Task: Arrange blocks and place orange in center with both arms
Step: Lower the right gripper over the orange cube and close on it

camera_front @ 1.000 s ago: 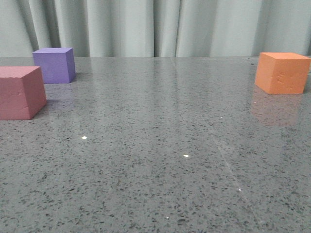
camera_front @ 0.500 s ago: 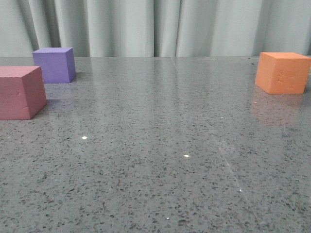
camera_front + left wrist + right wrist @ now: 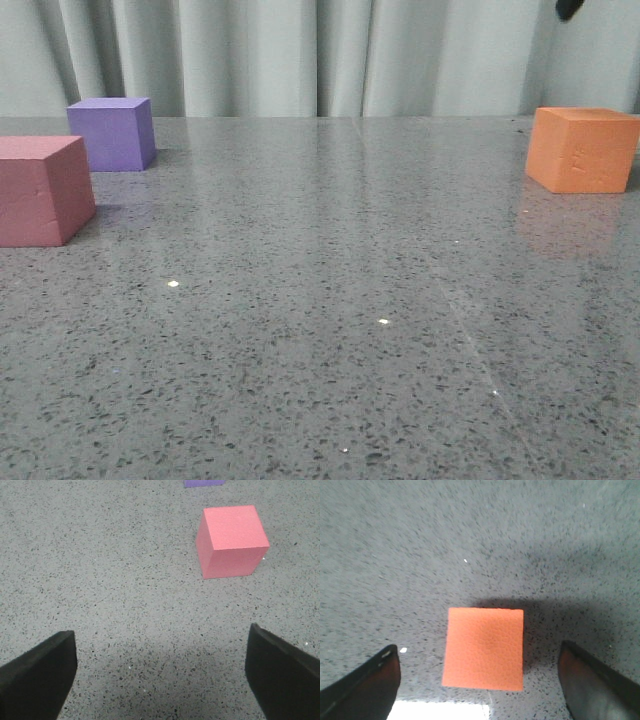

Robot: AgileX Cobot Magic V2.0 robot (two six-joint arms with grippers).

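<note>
Hanging wide open directly above the orange cube near the surface's far right edge, the right claw needed a centred, straight descent, while the left claw hung equally wide.

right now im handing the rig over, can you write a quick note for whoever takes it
Left gripper: open, holding nothing, above bare table, with the pink-red cube ahead of it.
Right gripper: open, holding nothing, directly above the orange cube, fingers on either side and clear of it.
Positions: orange cube on the table's far right, pink-red cube at the left edge, purple cube just behind the pink-red one.
Done: nothing placed yet; all three cubes sit on the table ungrasped.
Left: grasp the orange cube, move it to the centre, then arrange the pink-red and purple cubes around it.
</note>
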